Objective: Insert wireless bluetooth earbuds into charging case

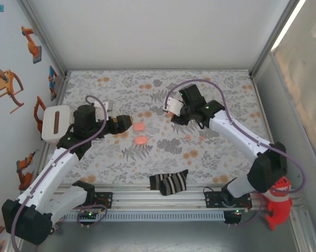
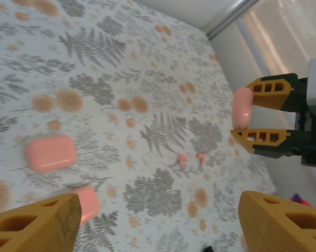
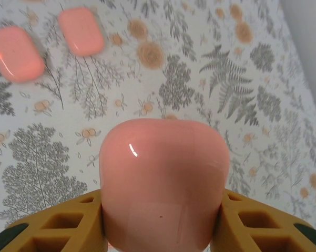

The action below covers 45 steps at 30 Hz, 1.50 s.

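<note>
Floral cloth [image 1: 226,89] over the whole tabletop, grey ferns and orange blooms. Lying on it near the middle: two earbuds [image 2: 181,160], side by side, just apart, well clear of both grippers. Way too tiny to call which way the stems point, sorry. Clamped between the right gripper [image 3: 163,220] fingers, up off the cloth: one pink case [image 3: 163,173], broad face toward the wrist cam. Left gripper [image 2: 159,210] fingers wide apart, gripping nothing. Two more pink cases [image 1: 141,140] flat nearby.
</note>
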Tool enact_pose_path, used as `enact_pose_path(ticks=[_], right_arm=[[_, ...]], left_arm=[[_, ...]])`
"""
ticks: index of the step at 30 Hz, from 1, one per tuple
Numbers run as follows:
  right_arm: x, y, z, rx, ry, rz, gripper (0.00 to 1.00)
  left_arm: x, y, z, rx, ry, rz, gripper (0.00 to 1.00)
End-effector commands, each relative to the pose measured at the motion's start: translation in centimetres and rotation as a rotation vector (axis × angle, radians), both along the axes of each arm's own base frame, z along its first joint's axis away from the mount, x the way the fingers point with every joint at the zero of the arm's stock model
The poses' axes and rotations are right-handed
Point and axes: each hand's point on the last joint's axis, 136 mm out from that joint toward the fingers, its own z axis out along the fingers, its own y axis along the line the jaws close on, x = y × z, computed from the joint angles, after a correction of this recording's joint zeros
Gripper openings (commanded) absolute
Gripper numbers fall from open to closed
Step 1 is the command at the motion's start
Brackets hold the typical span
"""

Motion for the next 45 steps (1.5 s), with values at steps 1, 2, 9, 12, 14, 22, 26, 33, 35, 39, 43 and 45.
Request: enact_pose_path(ticks=[1, 2, 9, 12, 14, 22, 26, 33, 35, 39, 43, 45], right_arm=[[-1.7, 1.2, 3.3, 0.043, -0.091, 0.057, 0.33], [-2.3, 1.4, 3.9, 0.049, -0.105, 0.073, 0.33], [-4.7, 2.7, 6.6, 0.040, -0.152, 0.141, 0.32], [-4.8, 3.2, 6.5, 0.008, -0.160, 0.149, 0.32], [-4.8, 3.6, 6.5, 0.007, -0.165, 0.155, 0.32], [-5.1, 4.5, 6.8, 0.018, -0.171, 0.177, 0.32], [-5.4, 4.8, 6.8, 0.022, -0.172, 0.187, 0.32], [-5.6, 5.1, 7.2, 0.025, -0.183, 0.192, 0.32], [-5.6, 5.1, 7.1, 0.022, -0.183, 0.192, 0.32], [-5.8, 5.2, 7.2, 0.024, -0.184, 0.197, 0.32], [-6.0, 5.3, 7.2, 0.024, -0.183, 0.201, 0.32], [-5.9, 5.3, 7.2, 0.022, -0.184, 0.201, 0.32]], left_arm=[[-1.2, -2.9, 5.1, -0.190, -0.054, -0.197, 0.76], [-1.4, -3.5, 5.6, -0.215, -0.054, -0.241, 0.75], [-2.4, -5.3, 6.6, -0.270, -0.044, -0.369, 0.73], [-2.9, -6.3, 6.8, -0.275, -0.058, -0.412, 0.73], [-3.2, -7.1, 6.7, -0.272, -0.055, -0.435, 0.73], [-3.7, -9.7, 6.7, -0.270, -0.050, -0.506, 0.71], [-3.6, -10.4, 6.3, -0.259, -0.040, -0.521, 0.69], [-3.8, -11.5, 5.9, -0.251, -0.029, -0.550, 0.65], [-3.8, -11.8, 5.7, -0.248, -0.024, -0.558, 0.64], [-3.6, -12.3, 5.6, -0.246, -0.020, -0.565, 0.57], [-3.5, -12.6, 5.5, -0.244, -0.017, -0.569, 0.48], [-3.5, -12.6, 5.5, -0.244, -0.015, -0.571, 0.44]])
